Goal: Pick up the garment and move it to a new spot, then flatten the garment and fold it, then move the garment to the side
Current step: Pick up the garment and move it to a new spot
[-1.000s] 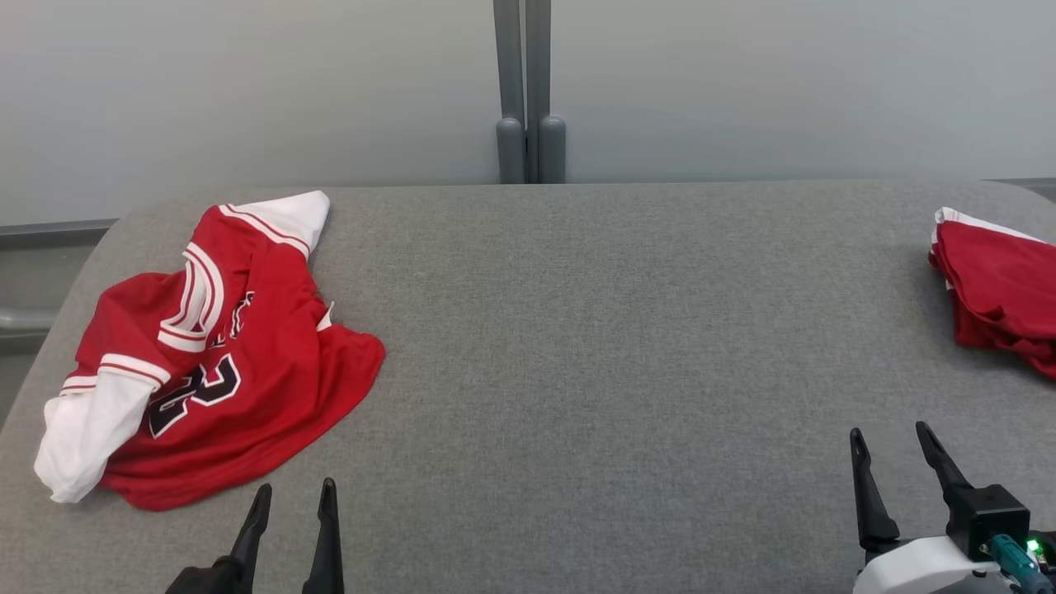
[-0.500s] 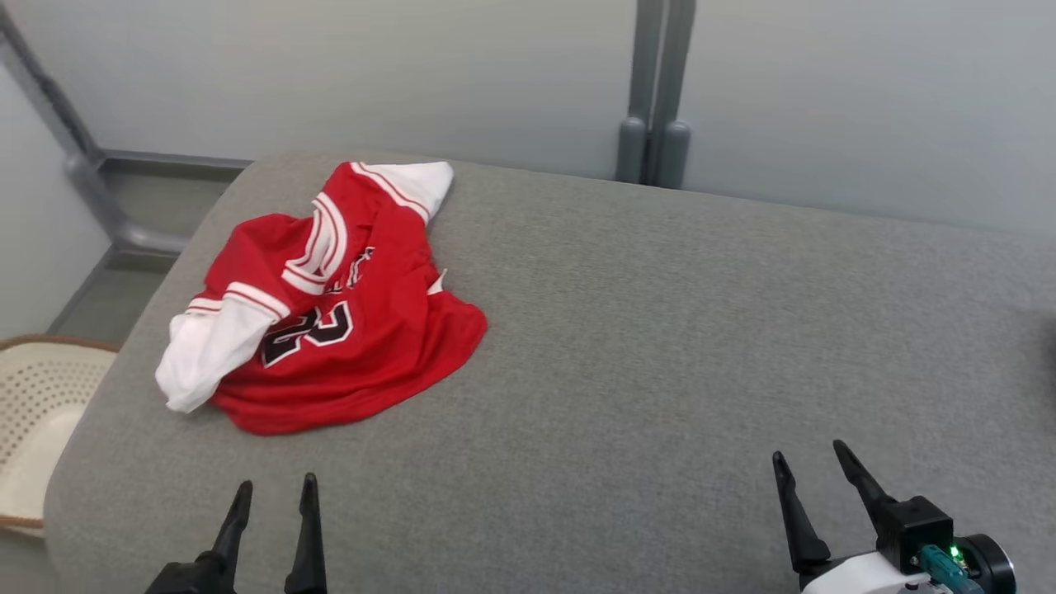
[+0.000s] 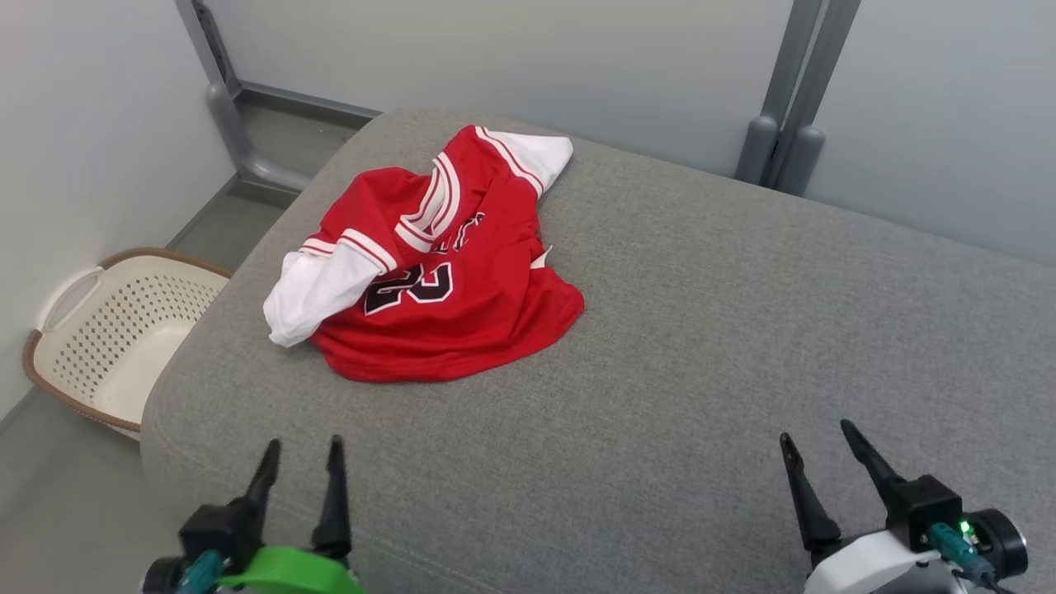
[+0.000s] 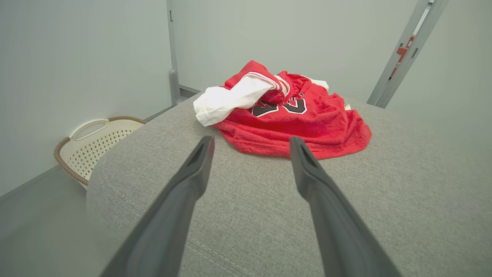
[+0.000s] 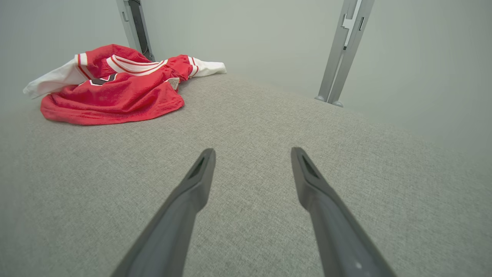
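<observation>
garment (image 3: 445, 272): red jersey with white sleeves and black numerals, not yet picked up.
nearest, left: left gripper (image 3: 304, 445), fingers spread, holding nothing. it sits low over the near left edge of the grey padded surface (image 3: 676, 371) and points at the garment, probably staged for the first grasp.
nearest, right: right gripper (image 3: 815, 432), fingers spread, empty, well apart from the cloth.
middle: bare grey padding, likely room for the new spot and the flattening.
far left: the garment lies in a crumpled heap, one white sleeve flopped toward the left edge, hem facing the left gripper.
floor, left of the surface: cream perforated basket (image 3: 124, 318) with brown rim; nothing seen in the part that shows.
farthest: grey posts (image 3: 784, 124) behind the surface.
</observation>
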Controlling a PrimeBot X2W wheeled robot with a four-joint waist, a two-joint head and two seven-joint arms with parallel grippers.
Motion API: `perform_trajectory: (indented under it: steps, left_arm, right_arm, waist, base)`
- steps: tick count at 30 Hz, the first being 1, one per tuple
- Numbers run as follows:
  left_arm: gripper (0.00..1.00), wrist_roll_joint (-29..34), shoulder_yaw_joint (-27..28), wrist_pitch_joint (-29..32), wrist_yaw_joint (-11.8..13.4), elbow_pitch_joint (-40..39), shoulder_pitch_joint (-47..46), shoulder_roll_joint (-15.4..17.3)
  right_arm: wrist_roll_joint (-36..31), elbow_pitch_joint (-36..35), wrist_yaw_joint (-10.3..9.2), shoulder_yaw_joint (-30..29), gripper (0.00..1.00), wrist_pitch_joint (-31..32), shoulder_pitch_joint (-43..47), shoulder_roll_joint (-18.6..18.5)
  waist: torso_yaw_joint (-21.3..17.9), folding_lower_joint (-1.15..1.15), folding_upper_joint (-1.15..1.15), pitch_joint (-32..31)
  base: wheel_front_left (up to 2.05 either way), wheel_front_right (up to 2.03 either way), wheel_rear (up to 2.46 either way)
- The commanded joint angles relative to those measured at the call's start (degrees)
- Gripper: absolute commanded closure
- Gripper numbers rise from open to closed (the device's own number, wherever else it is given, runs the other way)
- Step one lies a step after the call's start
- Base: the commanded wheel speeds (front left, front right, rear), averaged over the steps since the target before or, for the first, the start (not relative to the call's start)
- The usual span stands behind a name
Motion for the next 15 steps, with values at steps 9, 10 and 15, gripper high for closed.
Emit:
perform_trajectory:
  steps: [9, 10, 15]
  left_arm:
    - [0.0, -8.48, -14.42, 1.66, -0.39, 16.54, -28.52, 2.59]
    - [0.0, -9.85, -16.15, 2.01, -0.4, 17.76, -30.96, 2.84]
    - [0.0, -16.35, -25.62, 5.31, -0.4, 24.73, -41.16, 5.85]
  right_arm:
    - [-1.31, -1.72, -0.08, 0.09, 0.0, -0.17, -10.12, -7.61]
    - [-1.3, -1.79, -0.08, 0.07, 0.0, -0.16, -10.89, -8.04]
    - [-0.85, -1.36, -0.08, 1.13, 0.0, -0.17, -13.68, -9.13]
  waist:
    - [-8.31, 0.0, 0.0, 21.73]
    - [-8.98, 0.0, 0.0, 23.03]
    - [-12.76, 0.0, 0.0, 26.97]
  base:
    - [0.0, 0.0, 0.0]
    - [0.0, 0.0, 0.0]
    - [0.0, 0.0, 0.0]
